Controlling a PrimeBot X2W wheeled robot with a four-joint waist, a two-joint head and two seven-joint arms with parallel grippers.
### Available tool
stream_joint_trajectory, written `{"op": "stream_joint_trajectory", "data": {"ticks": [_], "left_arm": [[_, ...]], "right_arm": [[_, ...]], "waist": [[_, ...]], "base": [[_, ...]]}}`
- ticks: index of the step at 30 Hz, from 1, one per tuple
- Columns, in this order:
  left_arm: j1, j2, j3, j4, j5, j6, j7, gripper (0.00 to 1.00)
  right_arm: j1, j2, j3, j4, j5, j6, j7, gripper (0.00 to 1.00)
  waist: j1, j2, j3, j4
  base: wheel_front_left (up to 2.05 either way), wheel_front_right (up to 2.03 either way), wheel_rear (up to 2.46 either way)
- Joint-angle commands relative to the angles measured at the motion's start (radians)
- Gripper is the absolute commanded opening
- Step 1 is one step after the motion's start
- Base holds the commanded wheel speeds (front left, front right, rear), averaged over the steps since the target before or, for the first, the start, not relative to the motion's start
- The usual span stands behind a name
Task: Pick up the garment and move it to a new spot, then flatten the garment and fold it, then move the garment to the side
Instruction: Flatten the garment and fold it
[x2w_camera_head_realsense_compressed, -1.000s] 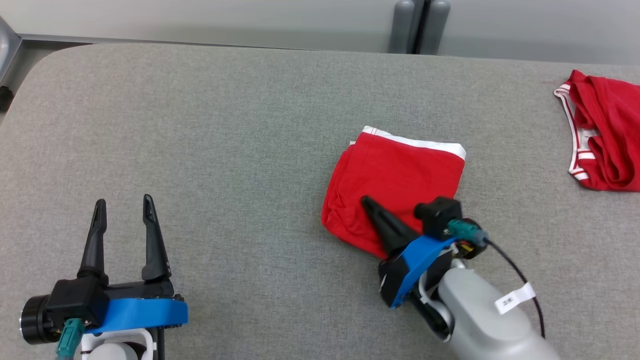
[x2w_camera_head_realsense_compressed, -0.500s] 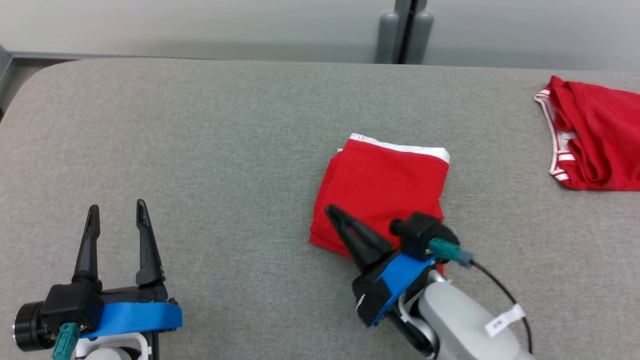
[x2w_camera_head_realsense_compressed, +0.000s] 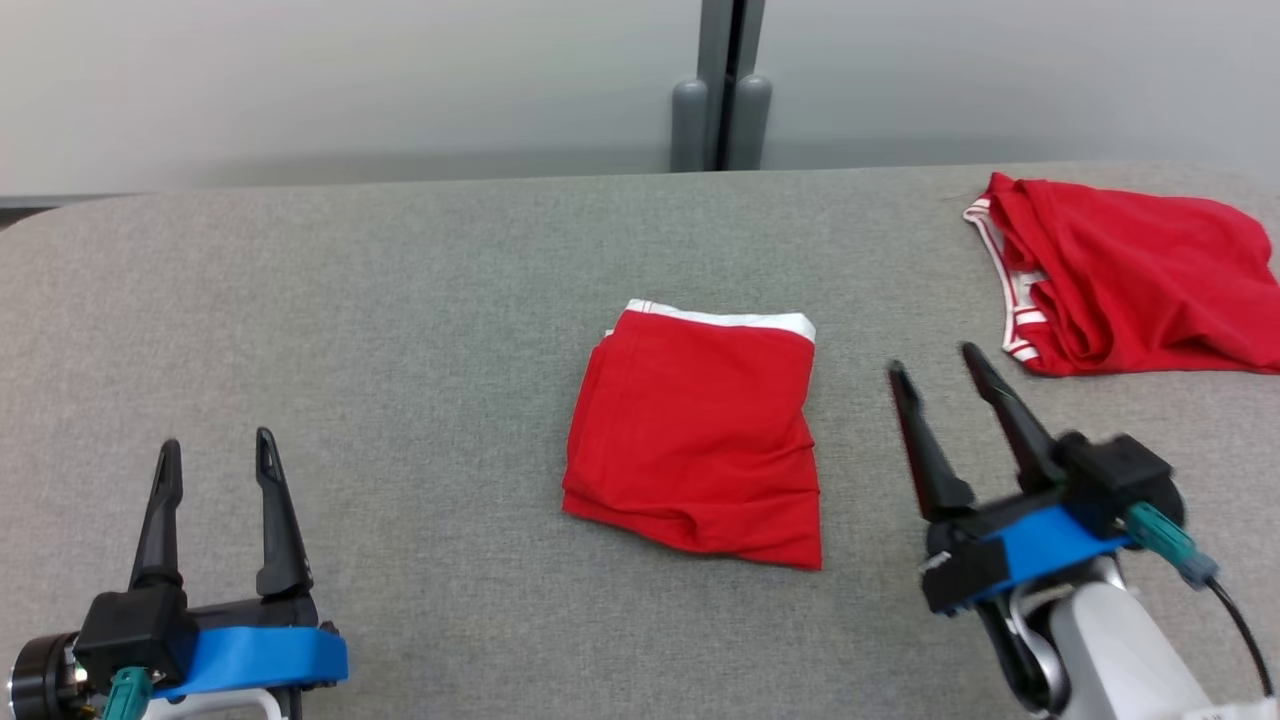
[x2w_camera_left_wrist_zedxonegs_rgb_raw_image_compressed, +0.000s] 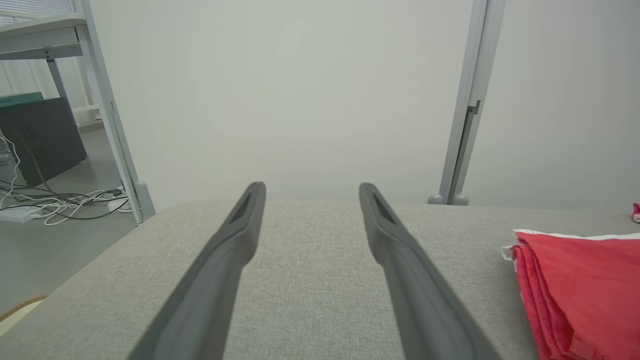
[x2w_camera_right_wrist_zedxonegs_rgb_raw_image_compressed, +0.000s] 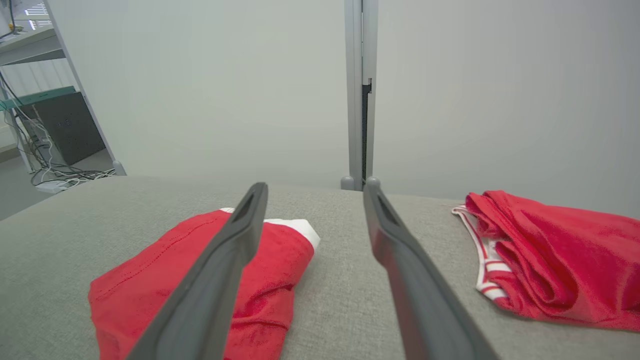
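The garment (x2w_camera_head_realsense_compressed: 695, 430) lies folded into a compact red rectangle at mid-frame on the grey counter (x2w_camera_head_realsense_compressed: 350, 330), its white waistband along the far edge. Picking up, flattening and folding look done. The left fingers (x2w_camera_head_realsense_compressed: 275, 510), at lower left, stand apart and empty. The right fingers (x2w_camera_head_realsense_compressed: 923, 440), just right of the garment, are also apart, holding nothing. A second, rumpled red garment (x2w_camera_head_realsense_compressed: 1120, 275) sits at upper right. Whether the folded one's spot counts as "the side" is unclear, so a final shift may remain.

The red garment (x2w_camera_head_realsense_compressed: 695, 440) lies folded flat, its white waistband (x2w_camera_head_realsense_compressed: 720, 318) farthest away.
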Motion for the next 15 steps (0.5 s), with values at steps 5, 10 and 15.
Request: {"op": "stream_joint_trajectory", "data": {"ticks": [5,10,15], "left_arm": [[0.034,-0.001,0.000,0.010,0.006,0.001,-0.002,1.00],[0.055,0.000,-0.005,0.038,0.006,0.004,-0.002,1.00],[0.072,0.005,-0.005,0.068,0.007,0.005,-0.002,1.00]], "right_arm": [[0.107,0.017,-0.099,-0.027,-0.043,0.000,-0.005,1.00],[0.173,0.037,-0.122,-0.037,-0.070,0.000,-0.004,1.00],[0.208,0.054,-0.132,-0.037,-0.097,0.000,-0.004,1.00]], "waist": [[0.0001,0.0000,-0.034,-0.026],[0.0001,0.0000,-0.060,-0.033],[0.0001,0.0000,-0.087,-0.029]], "base": [[0.00,0.00,0.00],[0.00,0.00,0.00],[0.00,0.00,0.00]]}}
